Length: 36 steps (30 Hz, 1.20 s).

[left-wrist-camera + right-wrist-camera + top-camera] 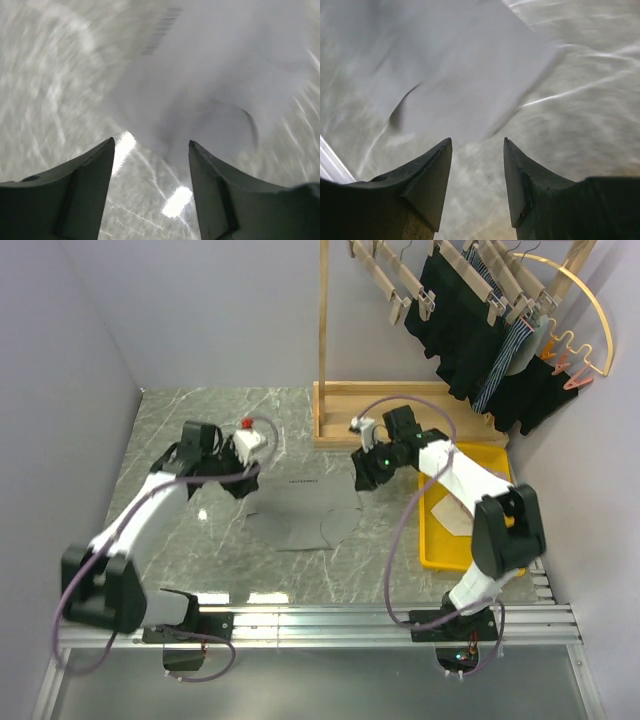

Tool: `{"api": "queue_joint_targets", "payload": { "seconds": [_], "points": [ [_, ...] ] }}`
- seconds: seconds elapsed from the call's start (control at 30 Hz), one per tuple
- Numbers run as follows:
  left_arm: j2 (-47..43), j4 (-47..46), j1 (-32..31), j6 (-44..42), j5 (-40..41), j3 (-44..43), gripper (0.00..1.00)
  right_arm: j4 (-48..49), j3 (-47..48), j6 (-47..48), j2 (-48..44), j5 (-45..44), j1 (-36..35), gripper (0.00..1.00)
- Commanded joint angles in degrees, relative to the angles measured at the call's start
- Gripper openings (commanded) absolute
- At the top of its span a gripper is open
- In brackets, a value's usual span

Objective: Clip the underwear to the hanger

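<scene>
On the marbled tabletop (190, 410), between the two arms, the light grey underwear (300, 508) is seen lying flat, its near edge slightly rumpled.

Top view only:
- The left gripper (243, 483) is placed at the cloth's left edge and the right gripper (364, 478) at its right edge. Whether either touches the fabric cannot be told from above.
- A wooden rack (323, 330) is set at the far edge. An empty pale wooden hanger (392, 285) with clips is hung on its rail, well apart from the underwear.
- Black garments (460, 330) are clipped further along, beside a yellow hoop hanger (592, 305).
- A yellow tray (445, 552) is set at the right, partly under the right arm. One pale, flat piece (455, 515) is held in it; what it is cannot be made out.

Wrist views only, both blurred:
- Left gripper (150, 145): jaws are shown spread with nothing between them. The underwear (215, 75) is spread just beyond the tips, and bare marble is seen below.
- Right gripper (477, 142): jaws are likewise spread and empty. The underwear (445, 65) is seen ahead and to the left, with a fold raised in it. Bare tabletop is seen under the tips.
</scene>
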<state>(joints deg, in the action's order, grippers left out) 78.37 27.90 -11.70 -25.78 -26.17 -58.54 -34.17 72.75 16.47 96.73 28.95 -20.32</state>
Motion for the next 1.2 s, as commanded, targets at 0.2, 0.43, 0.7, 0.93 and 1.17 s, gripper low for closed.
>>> {"api": "queue_joint_targets", "payload": {
  "seconds": [0.2,0.43,0.7,0.93,1.17],
  "points": [
    [-14.83,12.97,-3.59,-44.25,-16.28,19.60,0.59,5.78,-21.59,29.30,-12.88,4.80,-10.26,0.48],
    [-5.69,11.30,-4.03,-43.40,-17.59,17.94,0.57,12.81,-26.07,35.12,-11.91,1.82,-15.62,0.43],
    [-10.84,5.79,-8.14,-41.48,-15.85,20.74,0.54,9.75,-22.83,30.13,-13.58,-2.49,-16.69,0.41],
    [-11.04,0.14,-17.21,-34.07,-10.04,22.85,0.42,13.07,-27.65,24.05,-19.30,-6.35,-21.95,0.41],
    [-17.45,-1.27,-17.56,-46.46,-8.46,30.85,0.47,18.62,-27.76,25.20,-12.80,-15.85,-30.04,0.41]
  ]
}}
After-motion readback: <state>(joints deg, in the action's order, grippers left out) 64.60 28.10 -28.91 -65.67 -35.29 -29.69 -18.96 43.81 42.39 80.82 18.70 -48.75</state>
